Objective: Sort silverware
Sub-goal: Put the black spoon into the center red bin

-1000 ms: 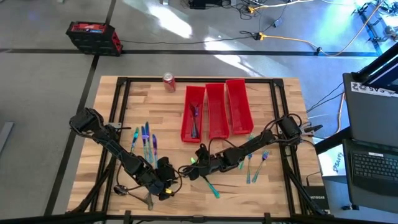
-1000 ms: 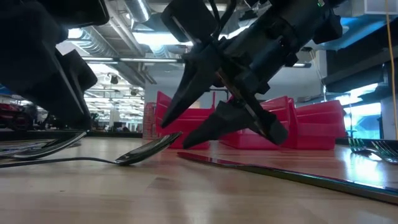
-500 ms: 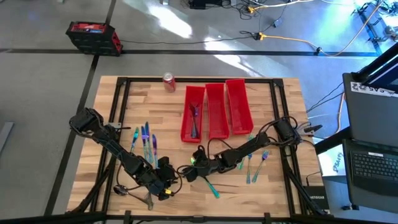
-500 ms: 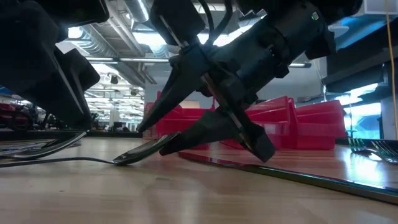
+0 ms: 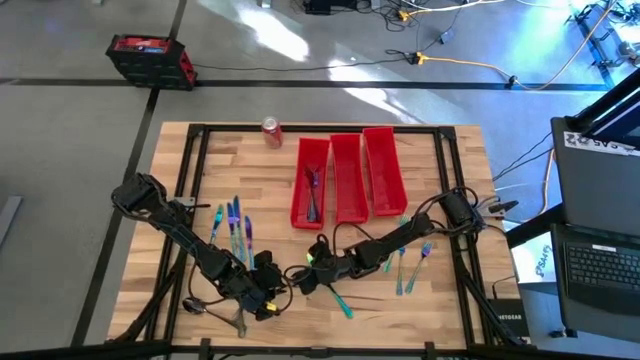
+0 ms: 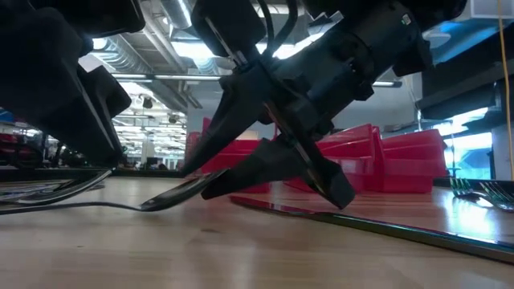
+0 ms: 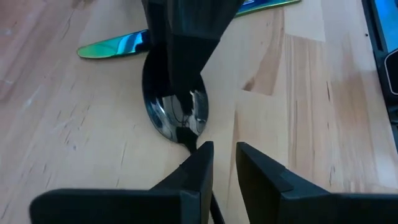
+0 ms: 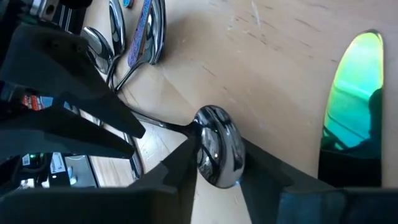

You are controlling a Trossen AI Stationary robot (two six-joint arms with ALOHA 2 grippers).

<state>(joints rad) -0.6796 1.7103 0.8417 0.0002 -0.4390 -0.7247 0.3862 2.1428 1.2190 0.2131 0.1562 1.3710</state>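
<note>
My pincer: the right gripper [image 8: 219, 177] was down at the tabletop near the front middle, its two dark fingers [image 8: 180, 171] set either side of a spoon's bowl and closed in against its edges.
What I gripped: the spoon [image 8: 217, 149], dark and silvery, bowl up between my fingers, its thin handle running away toward the other arm.
Hard to make out: how firmly I bore on the bowl; from table height my fingers covered only its tip end and most of it showed.
Handle end: lost under the dark bulk of the left arm, so its far end was hidden.
Other arm: the left gripper [image 7: 222, 162] hung low over the handle side of the same spoon, close to mine; whether it held the handle I could not tell.
Just beside me: a green-teal knife [image 8: 354, 93] lay flat on the wood, its lower part cut off behind my own finger.
Further out: a few more pieces [image 8: 146, 31] lay bunched beyond the spoon, partly cut off by the frame edge.
Left of the table: a row of blue-purple silverware [image 5: 233, 228] lay beside the left arm.
Right of the table: another small cluster [image 5: 412, 262] lay partly under my arm.
Bins: three red bins [image 5: 348, 180] stood side by side at the back middle; the leftmost held a few pieces [image 5: 313, 190], too small to name.
Back edge: a red can [image 5: 271, 131] stood on the table [image 5: 450, 160].
</note>
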